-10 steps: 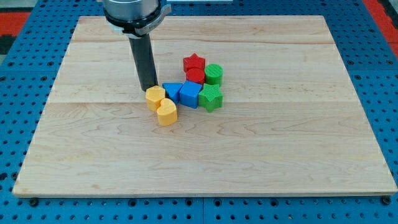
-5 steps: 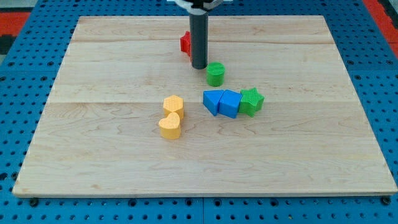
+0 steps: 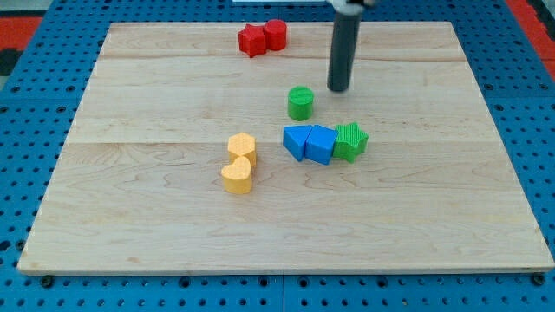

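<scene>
My tip (image 3: 337, 89) stands on the board right of the green cylinder (image 3: 300, 103), with a small gap between them, touching no block. Below it lie a blue triangle (image 3: 297, 141), a blue block (image 3: 320, 144) and a green star (image 3: 350, 141), pressed together in a row. A red star (image 3: 251, 40) and a red cylinder (image 3: 276, 34) sit side by side near the view's top edge of the board. Two yellow blocks, a hexagon (image 3: 242, 146) and a heart (image 3: 236, 177), sit touching at the centre left.
The wooden board (image 3: 130, 217) lies on a blue pegboard table (image 3: 26, 104).
The tip moved right, from left of the green cylinder to its right. The two red blocks now sit higher, near the top edge. The other blocks spread apart, then kept still.
</scene>
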Controlling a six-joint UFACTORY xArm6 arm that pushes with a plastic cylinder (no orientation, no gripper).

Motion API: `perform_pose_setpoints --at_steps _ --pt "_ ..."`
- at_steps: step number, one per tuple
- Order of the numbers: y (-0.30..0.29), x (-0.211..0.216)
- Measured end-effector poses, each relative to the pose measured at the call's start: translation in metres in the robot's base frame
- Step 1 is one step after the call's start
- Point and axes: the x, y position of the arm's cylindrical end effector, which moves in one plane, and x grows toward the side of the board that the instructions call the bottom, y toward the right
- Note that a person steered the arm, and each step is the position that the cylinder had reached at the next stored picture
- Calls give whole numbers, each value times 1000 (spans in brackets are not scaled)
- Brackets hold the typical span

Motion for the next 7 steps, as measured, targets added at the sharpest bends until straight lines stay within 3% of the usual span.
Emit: perform_pose_setpoints --at_steps 1,2,3,4,5,7 --pt "-68 6" --pt "-92 -21" --pt "-58 39" --pt "-90 52" --pt "-151 26" --pt "-106 -1"
